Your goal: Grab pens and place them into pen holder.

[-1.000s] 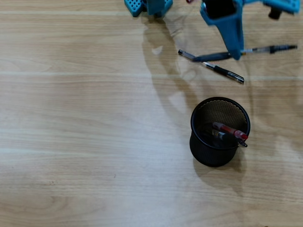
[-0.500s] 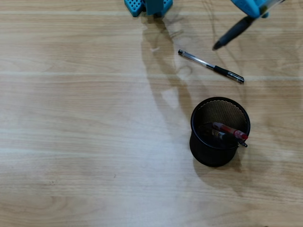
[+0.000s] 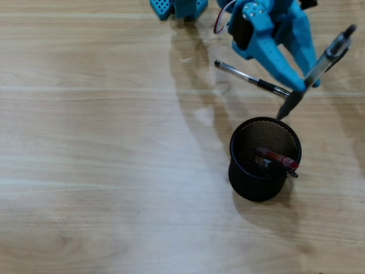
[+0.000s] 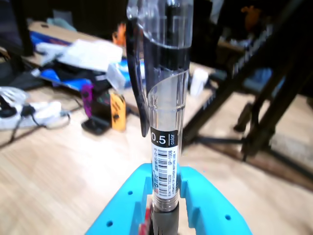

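Pen (image 3: 317,67) now pincer-held (image 3: 302,85) above holder (image 3: 235,154)

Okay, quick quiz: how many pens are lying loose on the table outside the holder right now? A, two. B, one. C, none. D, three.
B: in the overhead view only one pen lies on the table; another pen is clamped in the hand above the holder.

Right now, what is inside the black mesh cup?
Inside the pen holder, a red-and-clear pen leans on the rim, with a darker pen beneath it. The shadowed bottom hides anything else.
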Action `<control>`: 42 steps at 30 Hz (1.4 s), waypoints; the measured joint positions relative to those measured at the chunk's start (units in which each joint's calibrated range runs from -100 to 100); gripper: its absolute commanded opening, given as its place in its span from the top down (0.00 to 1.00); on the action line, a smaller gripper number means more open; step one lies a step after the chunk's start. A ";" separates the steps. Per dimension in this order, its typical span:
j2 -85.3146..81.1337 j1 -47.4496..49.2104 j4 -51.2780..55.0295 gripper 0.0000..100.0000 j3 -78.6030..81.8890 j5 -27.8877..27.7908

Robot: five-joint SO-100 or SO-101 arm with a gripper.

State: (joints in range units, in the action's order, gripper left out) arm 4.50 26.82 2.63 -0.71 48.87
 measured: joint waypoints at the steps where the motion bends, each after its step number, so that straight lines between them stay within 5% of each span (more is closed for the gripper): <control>1: 0.00 -0.48 -1.04 0.98 1.69 0.21; 12: 0.00 -4.86 -12.52 0.97 13.13 0.57; 30: 0.08 -3.81 -12.95 0.97 16.33 3.64; 35: 0.08 -3.81 -12.95 0.88 16.33 3.85; 42: 0.08 -2.76 -12.95 0.88 16.59 5.77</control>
State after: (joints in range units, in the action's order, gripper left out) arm 4.59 24.06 -10.32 15.88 54.64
